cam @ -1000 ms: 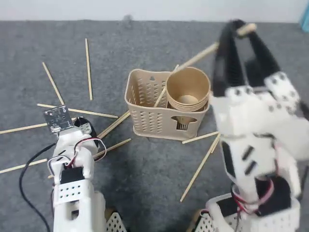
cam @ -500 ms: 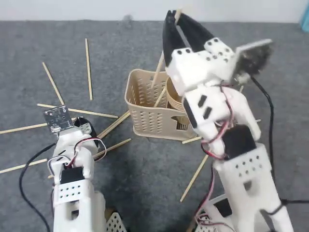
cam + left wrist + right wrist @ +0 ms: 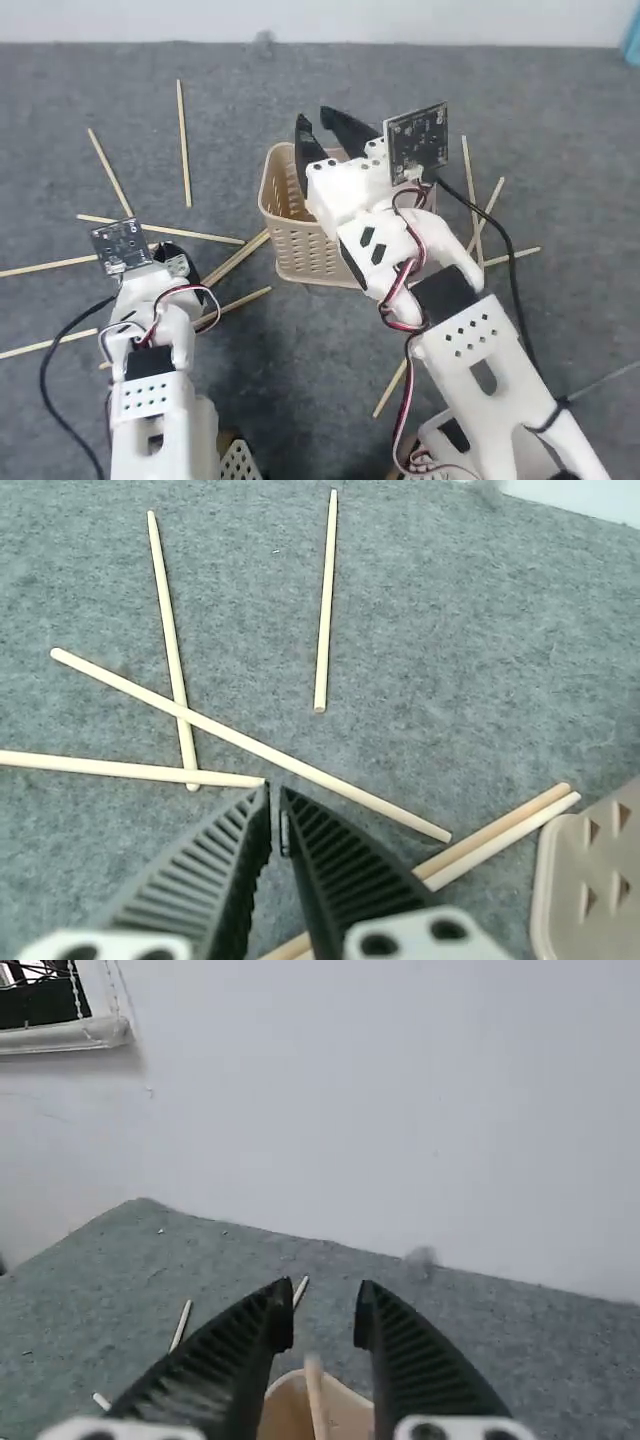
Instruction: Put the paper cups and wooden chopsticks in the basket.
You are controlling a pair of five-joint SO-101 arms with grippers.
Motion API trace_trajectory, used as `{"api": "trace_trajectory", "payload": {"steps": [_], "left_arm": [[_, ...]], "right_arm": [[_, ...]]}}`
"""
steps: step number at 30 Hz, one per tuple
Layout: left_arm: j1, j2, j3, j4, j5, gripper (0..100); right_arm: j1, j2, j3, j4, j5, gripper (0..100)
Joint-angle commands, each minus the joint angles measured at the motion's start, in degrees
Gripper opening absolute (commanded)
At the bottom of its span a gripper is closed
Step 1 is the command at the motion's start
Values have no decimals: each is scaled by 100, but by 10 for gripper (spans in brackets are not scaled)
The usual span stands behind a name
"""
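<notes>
Right gripper has come from high at the upper right of the high view to just over the basket, centre frame. Half a second ago it pinched a wooden chopstick above the rim. Now its jaws stand well apart with nothing between them, so I judge the stick dropped: one more in.

Left gripper has not moved. Its jaws are almost closed, only a thin slit, holding nothing, low over the carpet at lower left.

Paper cups sat stacked in the basket a second ago. The right arm now covers that spot, so their place can't be confirmed.

Plenty of loose chopsticks still lie on the carpet left and right of the basket, so the task is far from done.

Right wrist view shows what the high view hides: a released chopstick standing up inside the basket rim, just below the spread jaws. Left wrist view shows one flat chopstick ending right at the left fingertips, likely the next pick. High view gives the whole scatter.
</notes>
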Motion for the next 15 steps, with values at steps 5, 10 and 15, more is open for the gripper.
{"api": "trace_trajectory", "payload": {"steps": [5, 10, 15], "left_arm": [[-35, -97, -22, -158, -44, 13], [-35, -97, -22, -158, -44, 13], [-35, -97, -22, -158, -44, 13]], "right_arm": [[101, -875, -229, -92, 62, 102], [778, -2044, -501, 752, 62, 102], [1930, -2352, -1125, 2018, 53, 102]]}}
